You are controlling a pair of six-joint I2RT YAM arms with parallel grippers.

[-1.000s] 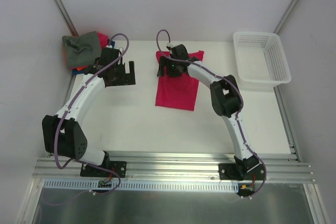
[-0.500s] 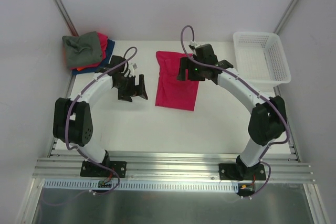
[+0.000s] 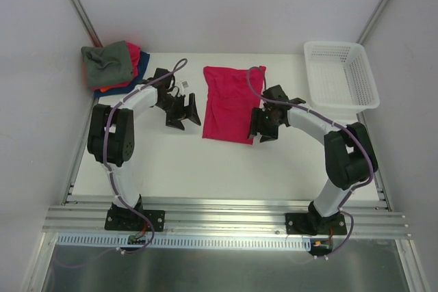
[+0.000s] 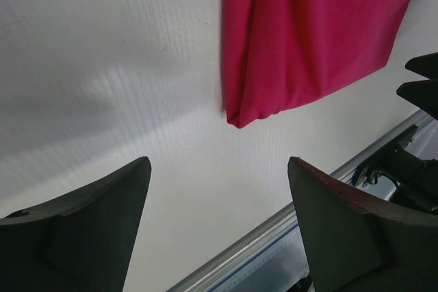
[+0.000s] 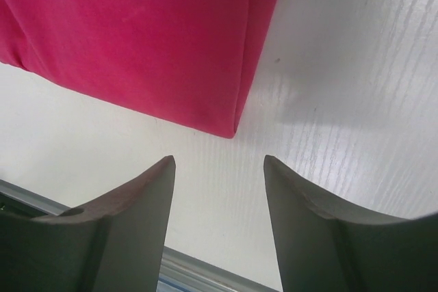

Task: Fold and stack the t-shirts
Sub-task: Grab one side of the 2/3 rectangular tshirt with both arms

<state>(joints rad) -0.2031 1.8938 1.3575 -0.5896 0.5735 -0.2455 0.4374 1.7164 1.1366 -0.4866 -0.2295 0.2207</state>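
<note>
The white table [image 3: 205, 169] is the biggest thing here. Two arms bend over it from the 6 o'clock edge.

A crimson-red t-shirt [image 3: 231, 104] lies flat near the middle of the table, a bit toward 12 o'clock. It is folded into a long shape.

A white plastic basket [image 3: 340, 44] sits at the 2 o'clock corner, well apart from the red shirt.

A pile of shirts sits at the 10 o'clock corner. A grey-green t-shirt [image 3: 106, 63] is on top, neatly folded. A dark blue t-shirt [image 3: 139, 70] and a bit of red cloth peek out under it.

The left gripper [image 3: 186, 115] is just beside the folded shirt, on its 9 o'clock side. In the left wrist view, the left gripper [image 4: 219, 169] has its two fingers spread wide apart. It holds nothing. Bare table is between the fingers, and the corner of the shirt [image 4: 315, 32] is just past them.

The right gripper [image 3: 262, 124] is at the shirt's 4 o'clock corner. In the right wrist view, the right gripper [image 5: 219, 165] also has its fingers apart, but not as wide. It holds nothing. The corner of the shirt [image 5: 137, 39] sits just past the fingertips, not between them.
</note>
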